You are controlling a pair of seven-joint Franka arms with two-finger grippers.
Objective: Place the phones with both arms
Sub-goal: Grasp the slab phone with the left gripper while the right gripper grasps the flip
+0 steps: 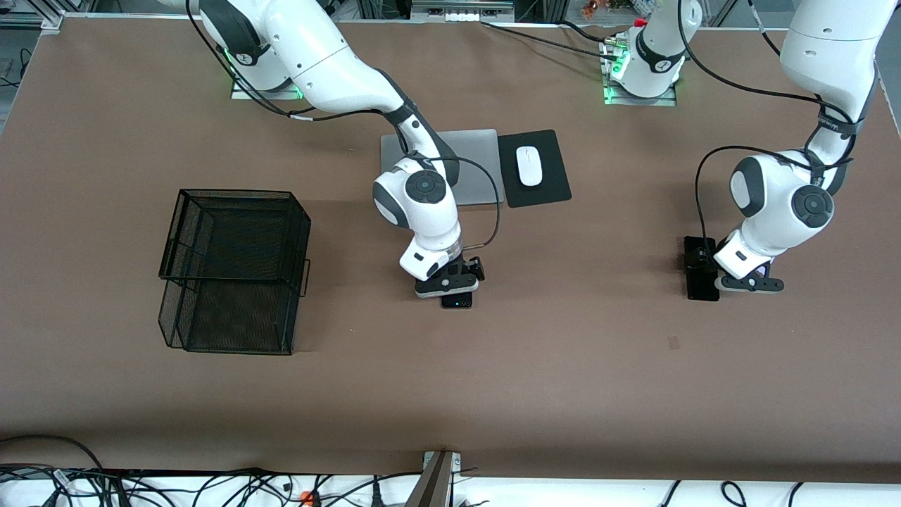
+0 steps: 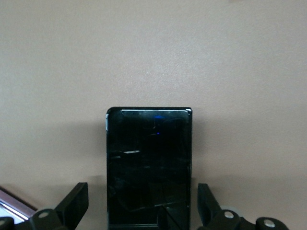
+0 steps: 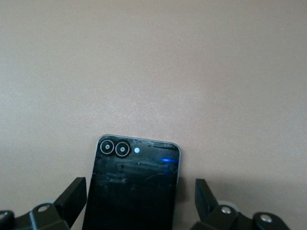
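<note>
A wire basket (image 1: 236, 271) sits at centre left of the front view on the desk (image 1: 563, 366). The laptop (image 1: 473, 165) lies upper centre, the mouse (image 1: 529, 165) beside it on a pad (image 1: 545, 190). One phone (image 1: 457, 301) lies at centre, below the laptop; another phone (image 1: 700, 271) lies at centre right

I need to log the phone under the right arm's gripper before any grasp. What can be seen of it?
The small dark flip phone with two round lenses lies flat on the brown table, glossy back up, a small light dot beside the lenses. The open right gripper straddles it, fingers apart from its sides.
</note>
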